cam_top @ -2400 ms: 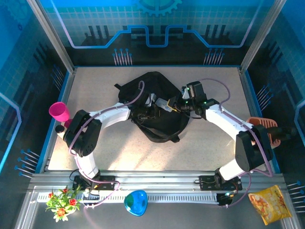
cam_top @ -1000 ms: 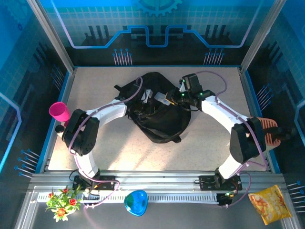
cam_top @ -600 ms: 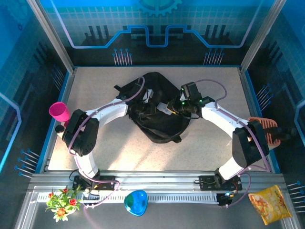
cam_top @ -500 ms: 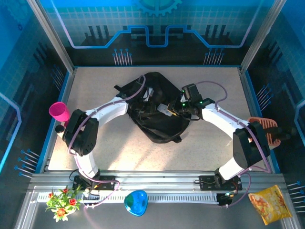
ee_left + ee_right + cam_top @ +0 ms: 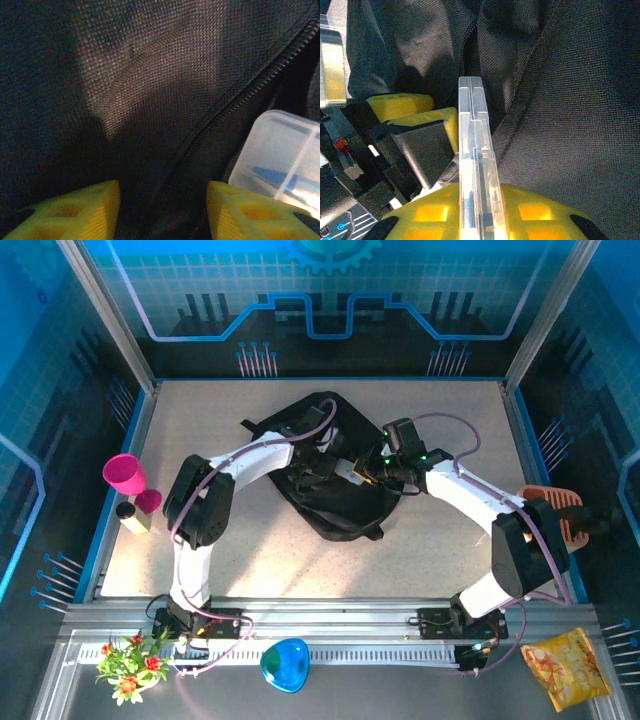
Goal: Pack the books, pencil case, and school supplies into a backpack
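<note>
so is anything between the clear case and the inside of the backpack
Yes: the left gripper sits right beside the clear case by the zipper, and backpack fabric lies just ahead of its front edge.

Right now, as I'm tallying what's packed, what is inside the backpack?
A clear plastic case, held by the right gripper, sits at the open zip of the backpack, something blue inside it. Black fabric hides everything deeper.
</note>
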Robot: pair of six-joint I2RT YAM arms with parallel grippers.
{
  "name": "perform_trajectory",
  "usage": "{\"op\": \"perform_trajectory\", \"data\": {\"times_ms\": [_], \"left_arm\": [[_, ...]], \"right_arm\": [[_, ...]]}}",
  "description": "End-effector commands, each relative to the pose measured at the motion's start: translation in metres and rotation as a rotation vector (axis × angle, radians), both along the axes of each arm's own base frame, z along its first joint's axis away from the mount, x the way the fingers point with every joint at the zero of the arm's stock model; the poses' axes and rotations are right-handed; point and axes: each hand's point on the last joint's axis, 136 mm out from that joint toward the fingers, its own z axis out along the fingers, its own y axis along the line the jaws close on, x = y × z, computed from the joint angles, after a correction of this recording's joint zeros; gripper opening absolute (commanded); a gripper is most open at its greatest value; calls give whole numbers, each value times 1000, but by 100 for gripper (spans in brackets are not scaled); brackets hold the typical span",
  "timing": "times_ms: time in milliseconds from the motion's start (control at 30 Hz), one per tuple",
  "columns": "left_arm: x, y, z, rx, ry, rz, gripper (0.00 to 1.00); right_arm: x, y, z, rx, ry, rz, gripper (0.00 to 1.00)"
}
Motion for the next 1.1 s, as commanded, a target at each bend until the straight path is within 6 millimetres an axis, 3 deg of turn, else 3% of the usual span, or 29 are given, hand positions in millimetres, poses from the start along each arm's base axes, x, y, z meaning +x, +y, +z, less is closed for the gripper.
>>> {"op": "perform_trajectory", "data": {"times_ms": [0,133,233,300,467,733,1067], "left_arm": [[-3,14,-21,163,22,-33,50],[5,31,-37,280,11,20,39],[11,37,-41,316,-5,55,27],[14,36,-37,308,-19,71,16],[22,29,-8,242,-85,89,4],[15,12,42,53,-175,81,2],[3,10,49,-25,-185,84,3]], "right_arm": [[-27,-30,-42,-145,152,-65,11],[-28,-34,-44,-156,154,-69,11],[-28,-34,-44,-158,155,-67,11],[-29,-35,-44,-158,158,-67,11],[-29,-30,-44,-135,167,-61,11],[-13,-5,-44,-3,174,-58,11],[29,32,-25,203,57,-44,14]]}}
